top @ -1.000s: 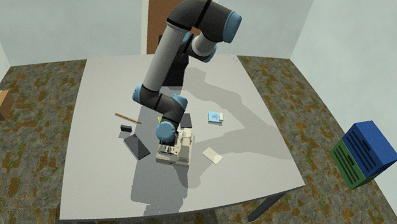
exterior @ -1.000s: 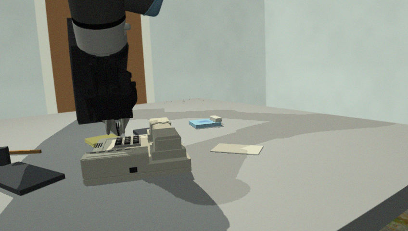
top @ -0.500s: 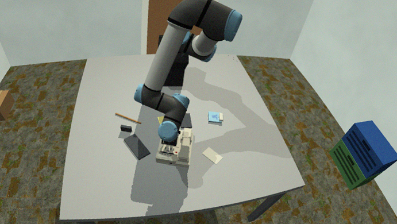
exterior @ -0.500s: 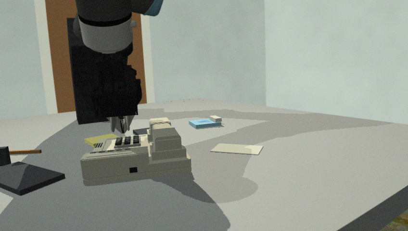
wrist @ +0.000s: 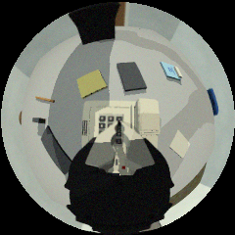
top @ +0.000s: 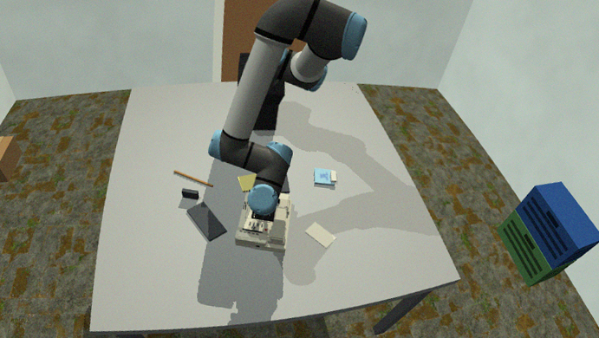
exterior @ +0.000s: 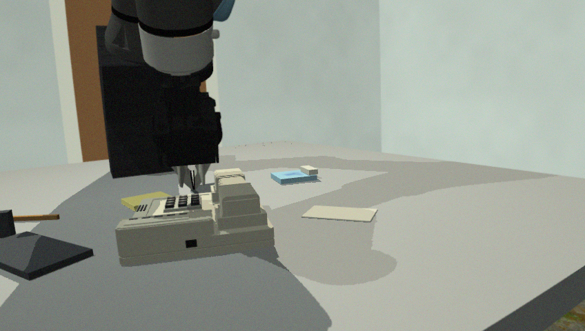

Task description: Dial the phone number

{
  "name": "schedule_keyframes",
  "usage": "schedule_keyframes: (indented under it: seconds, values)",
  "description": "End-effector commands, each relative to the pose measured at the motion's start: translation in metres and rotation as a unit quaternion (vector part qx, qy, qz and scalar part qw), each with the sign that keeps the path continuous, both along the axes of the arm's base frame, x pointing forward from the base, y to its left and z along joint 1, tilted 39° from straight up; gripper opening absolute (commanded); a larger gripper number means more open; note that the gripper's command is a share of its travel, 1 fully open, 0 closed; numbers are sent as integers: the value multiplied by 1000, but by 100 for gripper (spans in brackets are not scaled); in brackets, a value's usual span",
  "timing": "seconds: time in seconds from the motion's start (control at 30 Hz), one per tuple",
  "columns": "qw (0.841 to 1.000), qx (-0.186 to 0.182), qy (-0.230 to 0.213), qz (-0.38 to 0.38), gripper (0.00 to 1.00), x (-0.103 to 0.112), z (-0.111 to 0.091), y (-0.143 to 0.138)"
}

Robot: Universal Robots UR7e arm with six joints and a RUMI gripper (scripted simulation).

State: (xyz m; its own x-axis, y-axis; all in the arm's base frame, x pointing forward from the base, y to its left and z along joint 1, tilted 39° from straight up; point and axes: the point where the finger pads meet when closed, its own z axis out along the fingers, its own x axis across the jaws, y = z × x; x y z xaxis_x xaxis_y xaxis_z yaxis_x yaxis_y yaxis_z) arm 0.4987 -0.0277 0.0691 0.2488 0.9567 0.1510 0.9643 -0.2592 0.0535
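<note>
A grey table (top: 149, 272) fills the middle of a small room, with a robot arm mounted near its far edge. Going left to right across the table top as seen from above: a thin wooden pencil (top: 192, 178) lies at the far left, with a small black block (top: 190, 193) just beside it and a dark grey slab (top: 205, 220) nearer the front edge. Next comes a yellow note (top: 245, 181), partly hidden under the arm's wrist joints. Just right of the slab sits the beige desk phone (top: 260, 232), its handset (exterior: 236, 196) resting in the cradle on the phone's right side and its dark keypad (exterior: 182, 201) on the left. The gripper (exterior: 191, 178) points straight down over the back of the keypad, its two jaws clenched together with nothing between them. Whether the tips touch a key cannot be told. The bulky black gripper body blocks much of the view behind the phone from the side. Right of the phone lies a cream card (top: 320, 234), flat and well apart from it. Farther back is a light blue pad (top: 323, 176) with a small pale block (exterior: 308, 169) at its edge.

Off the table, on the floor at the far right, stands a blue and green crate (top: 550, 233).
</note>
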Motion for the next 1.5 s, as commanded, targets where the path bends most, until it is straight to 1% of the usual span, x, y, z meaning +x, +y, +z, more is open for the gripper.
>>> schedule_keyframes:
  seconds: [0.0,0.37,1.47]
  values:
    - [1000,-1,-1,0,0,3,1,1]
    - [1000,-1,-2,0,0,9,-6,0]
    - [1000,-1,-1,0,0,11,-9,0]
